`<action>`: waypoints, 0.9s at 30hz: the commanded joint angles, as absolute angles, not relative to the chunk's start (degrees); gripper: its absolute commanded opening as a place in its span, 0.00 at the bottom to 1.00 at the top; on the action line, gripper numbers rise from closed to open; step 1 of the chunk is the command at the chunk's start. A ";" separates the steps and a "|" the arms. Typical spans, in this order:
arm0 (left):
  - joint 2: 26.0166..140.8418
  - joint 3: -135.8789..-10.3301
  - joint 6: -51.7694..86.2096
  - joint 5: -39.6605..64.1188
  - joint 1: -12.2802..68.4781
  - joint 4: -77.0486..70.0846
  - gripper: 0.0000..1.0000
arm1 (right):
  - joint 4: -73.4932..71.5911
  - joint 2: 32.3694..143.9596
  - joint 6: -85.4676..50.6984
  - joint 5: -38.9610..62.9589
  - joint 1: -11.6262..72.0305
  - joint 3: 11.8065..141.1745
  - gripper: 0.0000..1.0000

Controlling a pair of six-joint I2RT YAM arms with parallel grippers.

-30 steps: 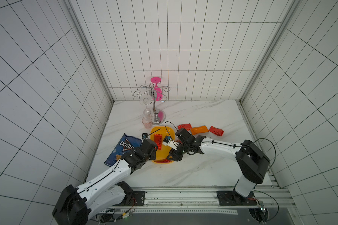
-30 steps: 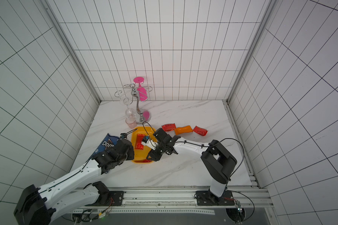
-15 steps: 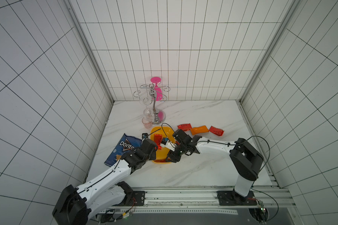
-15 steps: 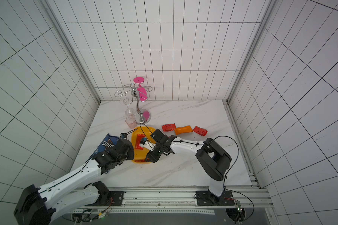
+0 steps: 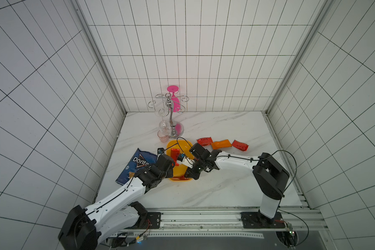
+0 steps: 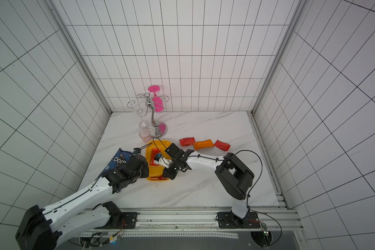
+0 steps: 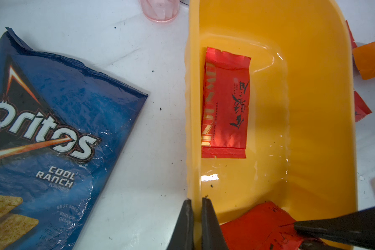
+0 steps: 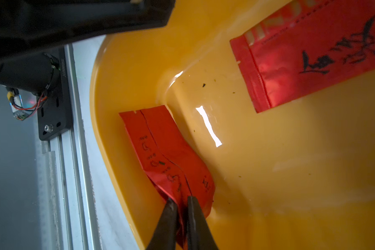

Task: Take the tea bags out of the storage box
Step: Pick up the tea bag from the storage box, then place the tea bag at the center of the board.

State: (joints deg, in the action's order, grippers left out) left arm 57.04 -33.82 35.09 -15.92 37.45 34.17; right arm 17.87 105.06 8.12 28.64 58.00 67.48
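Right wrist: storage box (image 8: 290, 173) holds red tea bags (image 8: 312, 60).

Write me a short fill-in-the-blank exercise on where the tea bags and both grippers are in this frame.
1. The right gripper is shut on a ___ tea bag.
2. The left gripper is shut on the wall of the ___.
3. The tea bags lying in a row on the table number ___.
4. The middle tea bag of that row is ___.

Missing words: red; storage box; three; orange.
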 commanded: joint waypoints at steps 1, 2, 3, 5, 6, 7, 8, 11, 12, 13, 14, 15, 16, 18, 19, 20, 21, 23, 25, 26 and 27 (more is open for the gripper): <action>57.04 -33.82 34.93 -16.02 37.51 33.13 0.00 | 20.41 105.09 8.75 26.34 58.33 69.84 0.05; 57.03 -33.80 34.91 -16.01 37.52 33.11 0.00 | 20.26 104.67 8.62 26.34 58.34 70.01 0.02; 57.02 -33.79 35.02 -16.04 37.48 33.13 0.00 | 20.16 104.23 8.42 26.30 58.28 70.14 0.00; 57.04 -33.75 35.02 -16.08 37.53 33.06 0.00 | 19.77 103.10 7.88 26.45 58.27 70.62 0.00; 57.04 -33.77 34.98 -16.13 37.46 33.13 0.00 | 19.52 102.52 7.55 26.30 58.29 70.81 0.00; 57.04 -33.80 35.02 -16.10 37.51 33.09 0.00 | 19.12 101.92 7.10 25.96 58.30 70.98 0.00; 56.95 -33.78 34.99 -16.19 37.51 33.21 0.00 | 18.69 101.16 6.57 25.47 58.23 71.02 0.00; 56.78 -33.72 35.07 -16.26 37.51 33.16 0.00 | 18.52 98.82 5.06 23.64 57.80 71.62 0.00; 56.67 -33.69 35.07 -16.26 37.53 33.21 0.00 | 18.55 97.97 4.42 22.56 57.52 71.63 0.00; 56.69 -33.69 35.07 -16.26 37.51 33.22 0.00 | 18.63 96.84 3.70 21.68 56.89 71.42 0.00; 56.71 -33.70 35.07 -16.28 37.53 33.22 0.00 | 18.64 95.58 2.87 21.14 56.10 70.96 0.00; 56.73 -33.74 35.07 -16.26 37.48 33.22 0.00 | 18.68 94.36 2.16 20.58 55.26 70.46 0.00; 56.78 -33.70 35.07 -16.27 37.48 33.21 0.00 | 18.73 92.93 1.17 19.83 54.15 69.77 0.00; 56.78 -33.71 35.07 -16.31 37.53 33.22 0.00 | 19.61 89.88 -0.73 18.87 51.89 68.48 0.00; 56.77 -33.74 35.07 -16.28 37.53 33.22 0.00 | 20.50 88.05 -1.80 18.64 50.54 67.92 0.00; 56.78 -33.69 35.12 -16.36 37.46 33.22 0.00 | 21.02 85.90 -2.69 18.04 49.10 66.87 0.00; 56.77 -33.75 35.15 -16.43 37.48 33.18 0.00 | 21.38 83.83 -3.53 16.74 48.13 65.83 0.00; 56.77 -33.68 35.20 -16.57 37.50 33.22 0.00 | 21.86 79.09 -5.42 9.48 45.73 62.54 0.00; 56.79 -33.71 35.24 -16.65 37.52 33.31 0.00 | 23.69 75.62 -7.79 -0.30 43.93 59.91 0.00; 56.73 -33.73 35.29 -16.53 37.52 33.31 0.00 | 25.21 74.23 -9.75 -4.42 42.63 58.56 0.00; 56.61 -33.73 35.24 -16.45 37.53 33.32 0.00 | 26.38 73.15 -11.24 -6.34 41.17 57.24 0.00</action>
